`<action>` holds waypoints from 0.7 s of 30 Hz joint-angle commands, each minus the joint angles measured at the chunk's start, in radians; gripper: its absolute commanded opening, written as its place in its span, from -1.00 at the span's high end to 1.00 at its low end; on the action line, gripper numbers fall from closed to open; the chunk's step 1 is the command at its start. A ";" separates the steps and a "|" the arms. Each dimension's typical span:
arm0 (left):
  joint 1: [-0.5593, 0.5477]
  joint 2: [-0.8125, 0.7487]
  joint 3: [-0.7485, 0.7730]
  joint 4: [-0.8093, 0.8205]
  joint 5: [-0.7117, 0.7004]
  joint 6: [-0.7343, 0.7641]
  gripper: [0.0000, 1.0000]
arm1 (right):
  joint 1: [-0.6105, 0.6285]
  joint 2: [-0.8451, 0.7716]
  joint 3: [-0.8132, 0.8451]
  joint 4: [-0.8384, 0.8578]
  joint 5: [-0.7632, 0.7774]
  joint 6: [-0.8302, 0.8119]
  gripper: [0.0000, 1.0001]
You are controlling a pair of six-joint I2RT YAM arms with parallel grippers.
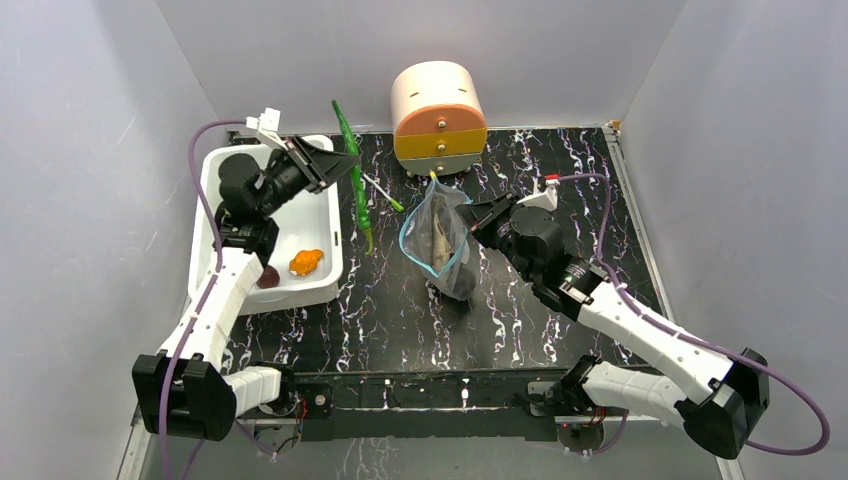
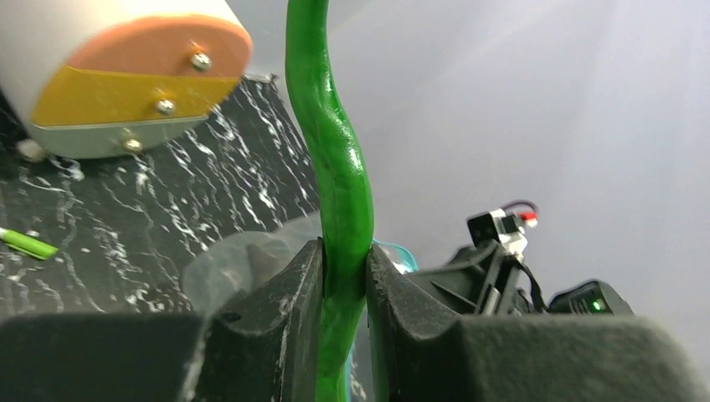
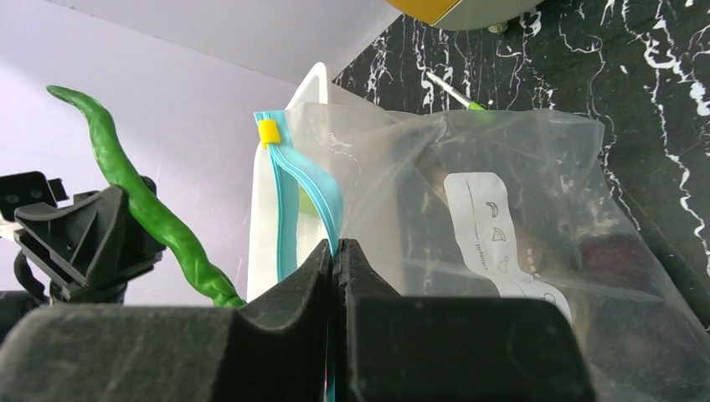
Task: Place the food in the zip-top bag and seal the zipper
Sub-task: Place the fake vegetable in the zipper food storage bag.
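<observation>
near the white tub [image 1: 300, 225], left tool [image 2: 343, 260] pinches green pepper [image 2: 335, 151] — right tool [image 3: 335, 251] pinches zip-top bag [image 3: 502, 159].

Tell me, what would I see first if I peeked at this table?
The long green pepper jumps out first, pinched between the left fingers by the white tub. Next is the crinkly clear bag in the middle of the black marbled table, its blue zipper clamped in the right fingers, with a brownish fish inside.
</observation>
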 commanded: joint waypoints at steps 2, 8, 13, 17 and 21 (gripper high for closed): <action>-0.113 -0.045 -0.029 0.165 -0.063 -0.036 1.00 | 0.002 0.024 0.016 0.113 0.008 0.073 1.00; -0.191 -0.014 -0.050 0.258 -0.110 -0.045 1.00 | 0.003 0.049 0.012 0.130 -0.018 0.104 1.00; -0.299 0.027 -0.049 0.307 -0.179 0.036 1.00 | 0.003 0.061 0.011 0.149 -0.034 0.128 1.00; -0.368 0.075 -0.033 0.361 -0.225 0.104 1.00 | 0.002 0.066 0.020 0.160 -0.042 0.135 1.00; -0.407 0.112 -0.007 0.392 -0.263 0.150 1.00 | 0.003 0.067 0.023 0.162 -0.051 0.141 1.00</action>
